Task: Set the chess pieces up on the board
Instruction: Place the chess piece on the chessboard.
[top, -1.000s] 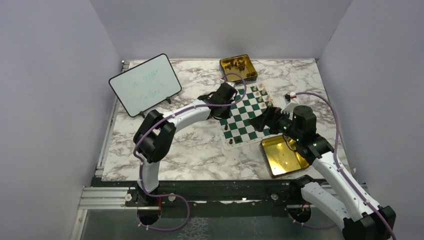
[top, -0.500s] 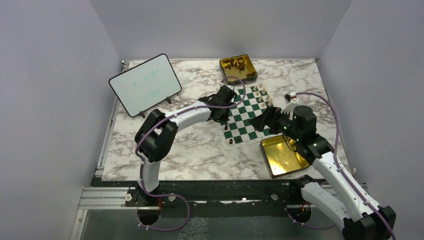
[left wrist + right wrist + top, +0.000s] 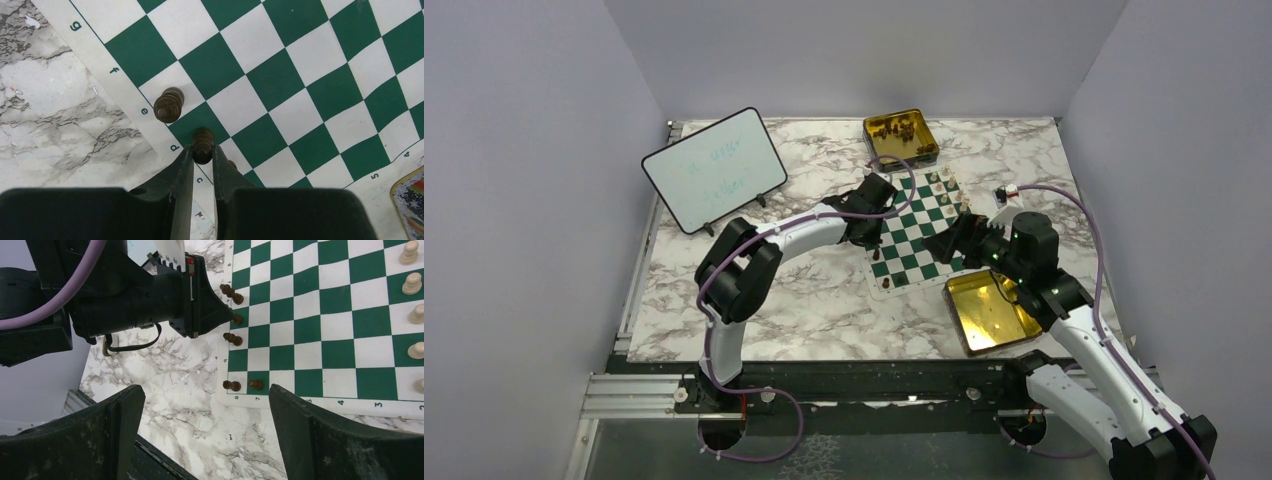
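One dark piece (image 3: pixel 202 144) stays clenched in the left pincer (image 3: pixel 202 150), which has crept slightly nearer along the board (image 3: pixel 280 80) edge (right pincer (image 3: pixel 202 390) hangs released), so placement looks imminent.

We see a matt green-and-white board (image 3: pixel 280 75), glossy dark wooden-looking chess pieces (image 3: pixel 168 105), a smooth marble-patterned table (image 3: pixel 60 115), and a shiny gold metal tin (image 3: pixel 984 300).

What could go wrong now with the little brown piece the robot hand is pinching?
The left hand pinches a brown piece right at the edge of the board, so it might land half off its square. A neighbour piece stands close by; the opening fingers could perhaps tip it over.
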Controlling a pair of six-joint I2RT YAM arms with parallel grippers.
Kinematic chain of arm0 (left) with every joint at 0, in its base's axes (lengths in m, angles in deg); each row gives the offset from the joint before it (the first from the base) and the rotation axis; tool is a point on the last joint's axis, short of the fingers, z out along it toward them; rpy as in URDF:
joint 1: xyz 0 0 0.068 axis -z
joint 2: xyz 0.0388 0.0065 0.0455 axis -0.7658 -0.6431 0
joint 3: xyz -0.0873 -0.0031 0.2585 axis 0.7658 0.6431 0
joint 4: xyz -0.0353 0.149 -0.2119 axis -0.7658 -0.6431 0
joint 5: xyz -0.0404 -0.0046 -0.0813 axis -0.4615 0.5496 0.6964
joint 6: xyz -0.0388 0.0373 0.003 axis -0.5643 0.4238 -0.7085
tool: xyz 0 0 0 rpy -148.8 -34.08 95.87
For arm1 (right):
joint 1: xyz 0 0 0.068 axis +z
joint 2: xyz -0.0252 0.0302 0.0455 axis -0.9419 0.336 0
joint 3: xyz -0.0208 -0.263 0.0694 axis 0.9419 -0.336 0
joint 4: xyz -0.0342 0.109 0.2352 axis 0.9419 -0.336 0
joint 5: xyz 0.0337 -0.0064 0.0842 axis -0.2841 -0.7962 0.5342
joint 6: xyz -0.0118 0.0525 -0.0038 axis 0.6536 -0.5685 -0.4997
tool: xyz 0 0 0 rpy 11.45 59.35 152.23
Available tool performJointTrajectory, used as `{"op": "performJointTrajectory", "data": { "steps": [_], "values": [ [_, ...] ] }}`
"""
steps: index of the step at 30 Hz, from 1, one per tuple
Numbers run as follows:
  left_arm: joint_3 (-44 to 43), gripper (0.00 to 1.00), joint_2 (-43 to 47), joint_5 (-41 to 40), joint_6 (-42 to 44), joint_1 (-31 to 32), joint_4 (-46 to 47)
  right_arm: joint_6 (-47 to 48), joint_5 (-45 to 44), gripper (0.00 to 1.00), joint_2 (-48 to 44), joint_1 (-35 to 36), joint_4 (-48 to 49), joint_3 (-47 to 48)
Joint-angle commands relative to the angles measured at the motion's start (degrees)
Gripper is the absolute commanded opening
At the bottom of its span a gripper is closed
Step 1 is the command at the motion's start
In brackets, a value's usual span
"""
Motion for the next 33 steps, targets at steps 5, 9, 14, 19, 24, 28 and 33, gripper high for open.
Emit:
{"op": "performJointTrajectory", "data": {
  "steps": [5,9,14,19,24,28,33],
  "values": [
    [1.3,0.12,-1.0,-1.1,0.2,0.4,2.4,0.7,-1.0,1.0,-1.5,0.2,-1.3,-0.6],
    [1.4,0.13,-1.0,-1.2,0.3,0.4,2.7,0.8,-0.9,1.0,-1.6,0.2,-1.3,-0.7],
    [1.9,0.17,-0.9,-1.6,0.2,0.4,2.7,0.7,-1.0,1.0,-1.7,0.2,-1.4,-0.6],
    [2.2,0.25,-0.4,-1.8,0.4,0.4,2.7,0.9,-1.0,1.0,-1.8,0.2,-1.6,-0.9],
    [2.2,0.29,0.5,-2.0,0.5,0.4,2.3,0.8,-0.8,1.0,-2.0,0.2,-1.5,-1.1],
    [1.8,0.33,1.4,-2.2,0.6,0.4,1.8,0.8,-0.6,1.0,-2.2,0.2,-1.5,-1.2],
    [0.9,0.39,2.3,-2.5,0.6,0.4,0.8,0.8,-0.4,1.0,-2.3,0.2,-1.2,-1.6]
  ]
}}
